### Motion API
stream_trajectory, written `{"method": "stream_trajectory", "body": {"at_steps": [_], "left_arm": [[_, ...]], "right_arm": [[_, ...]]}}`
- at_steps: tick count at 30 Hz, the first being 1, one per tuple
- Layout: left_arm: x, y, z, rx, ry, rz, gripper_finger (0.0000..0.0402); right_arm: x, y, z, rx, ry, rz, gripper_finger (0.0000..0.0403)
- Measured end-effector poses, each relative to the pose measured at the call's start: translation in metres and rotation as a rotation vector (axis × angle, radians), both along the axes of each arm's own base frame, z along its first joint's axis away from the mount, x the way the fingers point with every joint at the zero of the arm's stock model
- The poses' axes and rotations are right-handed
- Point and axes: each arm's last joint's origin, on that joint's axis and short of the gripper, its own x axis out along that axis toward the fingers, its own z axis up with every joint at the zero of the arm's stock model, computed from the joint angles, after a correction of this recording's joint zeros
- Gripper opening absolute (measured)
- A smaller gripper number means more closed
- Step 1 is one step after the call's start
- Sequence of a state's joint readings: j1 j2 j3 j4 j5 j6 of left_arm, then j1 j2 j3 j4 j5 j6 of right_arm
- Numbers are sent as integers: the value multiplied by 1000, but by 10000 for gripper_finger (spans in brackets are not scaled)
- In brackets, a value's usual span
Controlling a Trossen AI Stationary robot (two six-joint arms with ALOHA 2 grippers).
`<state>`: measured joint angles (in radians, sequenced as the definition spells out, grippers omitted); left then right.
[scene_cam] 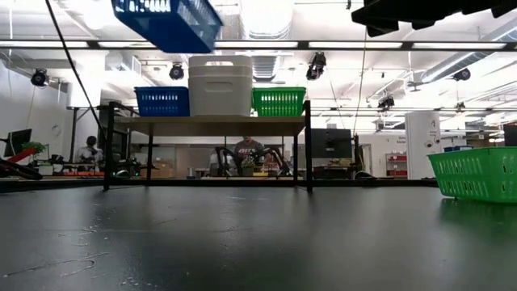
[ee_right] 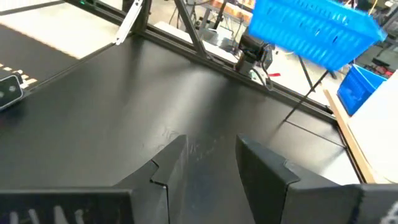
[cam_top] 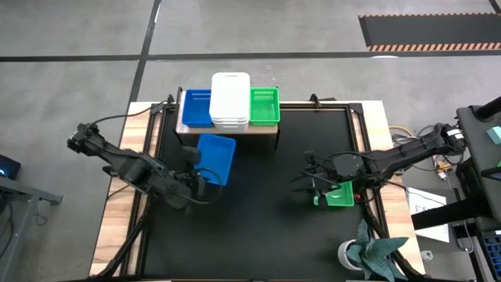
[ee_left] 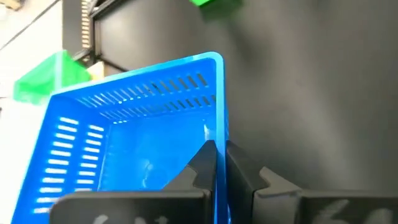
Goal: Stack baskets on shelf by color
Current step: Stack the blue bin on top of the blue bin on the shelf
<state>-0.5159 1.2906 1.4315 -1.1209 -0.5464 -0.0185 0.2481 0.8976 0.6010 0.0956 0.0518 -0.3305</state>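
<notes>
A blue basket (cam_top: 215, 159) hangs in my left gripper (cam_top: 203, 175) above the table in front of the shelf (cam_top: 258, 128); the low view shows this basket (scene_cam: 166, 23) tilted and high up. On the shelf top (scene_cam: 210, 125) stand a blue basket (cam_top: 196, 108), a white stack (cam_top: 230, 99) and a green basket (cam_top: 264, 105), side by side. Another green basket (cam_top: 338, 194) rests on its bottom on the table at the right. My right gripper (ee_right: 208, 162) is open, hovers beside that green basket and points toward the table's left. My left gripper is shut on the blue basket's side wall (ee_left: 219, 127), with one finger (ee_left: 204, 163) inside the basket and the other (ee_left: 241, 171) outside. The fingers lie along that wall, coming from the table's left. The basket is lifted clear of the table and tilted.
The black tabletop (cam_top: 266, 235) spreads between the two arms. A teal and white object (cam_top: 368, 252) sits at the near right corner. In the low view, people (scene_cam: 246, 153) and workshop benches show beyond the shelf's dark legs (scene_cam: 308, 145).
</notes>
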Motion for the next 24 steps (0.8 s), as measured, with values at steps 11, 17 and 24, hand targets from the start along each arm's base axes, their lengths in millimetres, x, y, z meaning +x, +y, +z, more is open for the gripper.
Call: {"method": "stream_trajectory", "body": {"at_steps": [11, 17, 24], "left_arm": [[-63, 46, 36, 84, -161, 139, 0], [-84, 74, 47, 116, -214, 213, 0], [-101, 97, 52, 128, -214, 273, 0]], "right_arm": [[-2, -1, -1, -1, -2, 0, 128], [-3, -1, -1, -14, -6, 4, 128], [-2, -1, 0, -24, -18, 8, 128]]}}
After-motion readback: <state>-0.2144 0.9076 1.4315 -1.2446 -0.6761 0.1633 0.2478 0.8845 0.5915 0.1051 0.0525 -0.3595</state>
